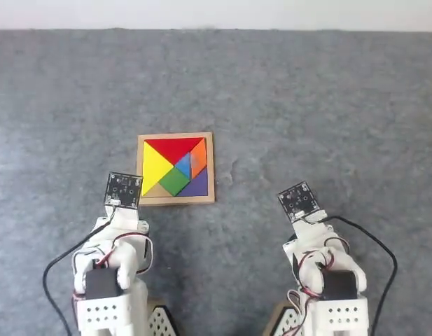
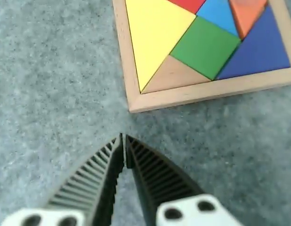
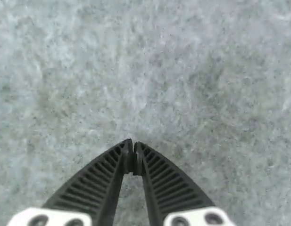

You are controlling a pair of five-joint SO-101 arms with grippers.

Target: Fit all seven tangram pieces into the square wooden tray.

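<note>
The grey, felt-like worktop (image 1: 328,105) spreads under everything. Two white arms stand at its near edge, well apart from each other: the left arm (image 1: 110,273) and the right arm (image 1: 328,280).

The square wooden tray (image 1: 176,136) lies flat just beyond the left arm, and all seven pieces sit inside its rim, fitted edge to edge.
- The red large triangle (image 1: 175,148) fills the far side, and the yellow large triangle (image 1: 154,168) fills the left side (their tips meet at the tray's middle).
- The dark blue triangle (image 1: 199,185) takes the near right corner.
- The green square (image 1: 175,180) stands on its point between the dark blue triangle and the yellow one.
- The orange slanted piece (image 1: 198,159) runs along the right rim.
- The light blue small triangle (image 1: 183,164) lies between red, orange and green.
- The plain wood small triangle (image 1: 156,190) lies against the near rim, touching yellow and green.

The left pincer (image 2: 123,138) is clenched on nothing. Its tips are almost together over bare worktop, just short of the tray's near left corner — apart from the rim. The right pincer (image 3: 132,142) is likewise clenched and empty, over bare worktop well to the right of the tray.
</note>
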